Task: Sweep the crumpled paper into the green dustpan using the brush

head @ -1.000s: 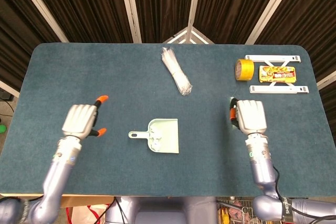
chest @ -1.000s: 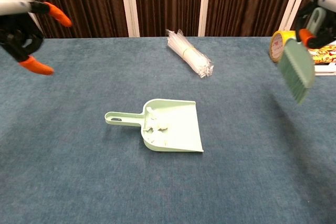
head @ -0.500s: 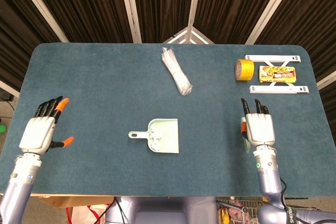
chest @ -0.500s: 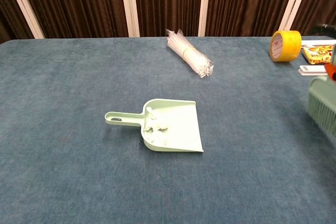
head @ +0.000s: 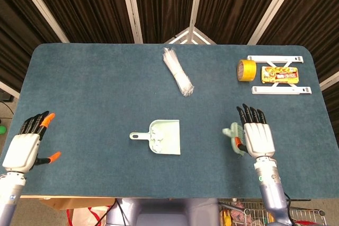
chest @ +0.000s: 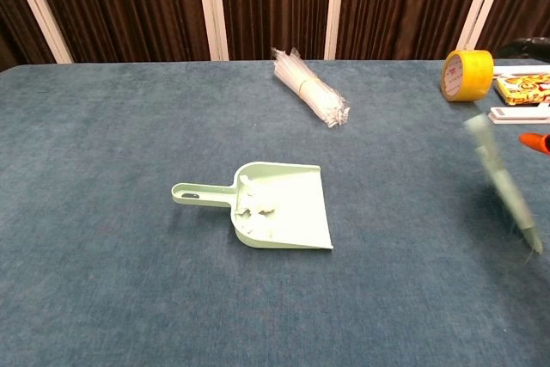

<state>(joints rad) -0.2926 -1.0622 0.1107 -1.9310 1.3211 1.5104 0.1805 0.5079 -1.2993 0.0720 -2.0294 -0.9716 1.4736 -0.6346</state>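
Note:
The green dustpan (head: 168, 136) (chest: 292, 208) lies mid-table with its handle pointing left. The crumpled paper (head: 157, 141) (chest: 255, 204) sits inside it near the handle. The pale green brush (head: 233, 138) (chest: 503, 188) shows blurred and tilted at the right, just left of my right hand (head: 257, 137). That hand's fingers are stretched out straight and do not wrap the brush; only an orange thumb tip (chest: 534, 141) and dark fingers show in the chest view, apart from the brush. My left hand (head: 24, 147) hovers at the near left edge, fingers spread, holding nothing.
A bundle of clear plastic strips (head: 178, 78) (chest: 310, 88) lies behind the dustpan. A yellow tape roll (head: 246, 70) (chest: 467, 75) and a yellow box in a white frame (head: 280, 75) (chest: 522, 88) sit at the far right.
My left hand drew back to the near left edge and left the chest view. My right hand pulled toward me and straightened its fingers; the brush slipped out to its left.

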